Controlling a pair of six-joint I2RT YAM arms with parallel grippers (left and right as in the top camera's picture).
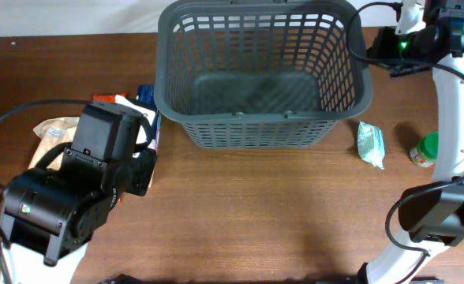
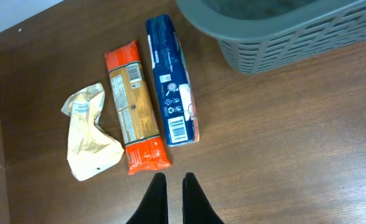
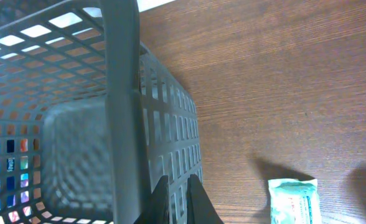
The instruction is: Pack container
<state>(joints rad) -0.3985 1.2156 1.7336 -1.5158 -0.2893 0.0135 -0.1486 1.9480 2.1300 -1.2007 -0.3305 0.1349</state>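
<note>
The container (image 1: pixel 260 71) is a large dark grey slotted basket at the back middle of the table, and it is empty. Its rim and right wall fill the left of the right wrist view (image 3: pixel 124 93). Its corner shows at the top right of the left wrist view (image 2: pixel 276 31). My left gripper (image 2: pixel 174 177) is shut and empty. It hangs above bare table just in front of an orange pasta packet (image 2: pixel 135 106) and a blue packet (image 2: pixel 172 81). My right gripper (image 3: pixel 177 180) is shut and empty, above the basket's right outer wall.
A pale crumpled bag (image 2: pixel 89 134) lies left of the orange packet. A teal wipes packet (image 1: pixel 370 144) and a green-lidded jar (image 1: pixel 425 150) lie right of the basket. The left arm's body (image 1: pixel 74 189) covers part of the left groceries in the overhead view.
</note>
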